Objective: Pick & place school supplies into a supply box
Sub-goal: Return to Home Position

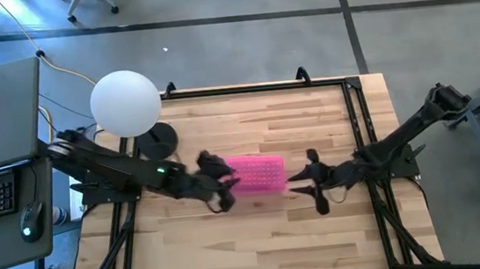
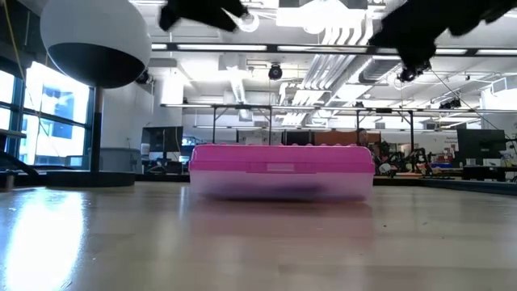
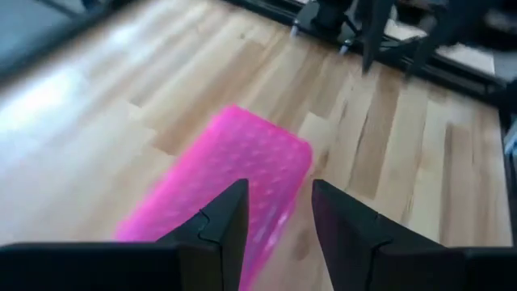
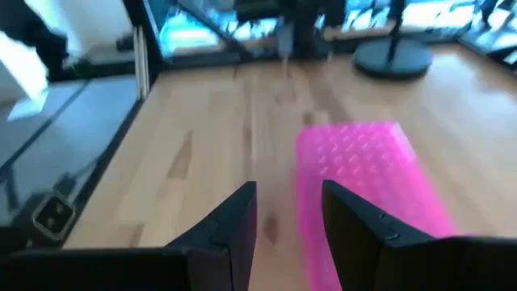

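Box: the supply box (image 1: 254, 174) is set on the middle of the desk (image 1: 338, 231), long side running left to right, pink lid (image 3: 234, 178) shut down on the clear lower half.
Contents: a dark blur is seen through the clear wall in the low view; what lies inside cannot be made out. No loose pencils, pens or scissors are seen on the desk.
Left jaws: carried by the left arm (image 1: 111, 169) over the left end of the box; they are held apart, with nothing between them.
Right jaws: carried by the right arm (image 1: 400, 141) just to the right of the box and clear of it; they are likewise spread, with nothing gripped.
Height: in the low view the box stands alone on the wood, with both arms raised above it.
Handling: the box is judged light, stiff and thin-walled. Its smooth clear sides are likely slippery; the bumpy lid should give more hold. Loose items inside would be expected to slide if it is tipped.
Hold: it is best taken across the narrow width, near the middle, and kept level so the lid is not sprung.
Surroundings: a white round lamp (image 1: 125, 102) is stood at the far left of the desk, well apart from the box.
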`<control>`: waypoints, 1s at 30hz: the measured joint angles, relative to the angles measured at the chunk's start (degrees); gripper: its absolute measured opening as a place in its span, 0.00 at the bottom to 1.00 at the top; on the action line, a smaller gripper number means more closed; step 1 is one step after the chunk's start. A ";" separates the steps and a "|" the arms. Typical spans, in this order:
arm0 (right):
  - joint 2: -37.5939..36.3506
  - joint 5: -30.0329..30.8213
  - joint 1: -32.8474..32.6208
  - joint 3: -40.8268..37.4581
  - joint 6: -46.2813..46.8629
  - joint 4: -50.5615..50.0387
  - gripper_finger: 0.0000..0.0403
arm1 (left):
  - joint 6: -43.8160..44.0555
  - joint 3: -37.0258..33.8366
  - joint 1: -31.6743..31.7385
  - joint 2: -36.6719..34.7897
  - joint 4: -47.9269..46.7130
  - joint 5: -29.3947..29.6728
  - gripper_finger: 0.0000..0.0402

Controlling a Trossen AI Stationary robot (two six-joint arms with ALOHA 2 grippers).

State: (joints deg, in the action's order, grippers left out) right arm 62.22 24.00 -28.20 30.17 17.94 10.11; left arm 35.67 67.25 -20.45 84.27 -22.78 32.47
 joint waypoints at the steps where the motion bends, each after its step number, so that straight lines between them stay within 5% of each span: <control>1: -2.14 1.15 -0.36 0.00 -0.43 -1.20 0.29 | -1.40 0.35 -0.41 -2.26 -3.05 0.77 0.42; 9: -22.27 9.97 -5.31 0.00 -5.97 -19.36 0.29 | 0.65 0.00 -6.79 -19.78 -31.25 7.86 0.42; 14: -30.30 10.30 -7.15 0.00 -5.05 -29.81 0.29 | 0.10 -6.74 -13.44 -30.74 -34.64 7.85 0.42; 21: -34.68 6.69 -7.22 0.00 -2.02 -32.05 0.29 | -2.24 -27.09 -19.63 -46.46 -19.17 9.65 0.42; 30: -34.74 7.03 -7.22 0.00 -6.25 -31.35 0.29 | -24.25 -47.77 -20.08 -61.20 16.52 -2.55 0.42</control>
State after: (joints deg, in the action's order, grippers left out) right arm 27.48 31.04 -35.42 30.17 11.70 -21.24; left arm 11.42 19.47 -40.53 23.07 -6.26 29.93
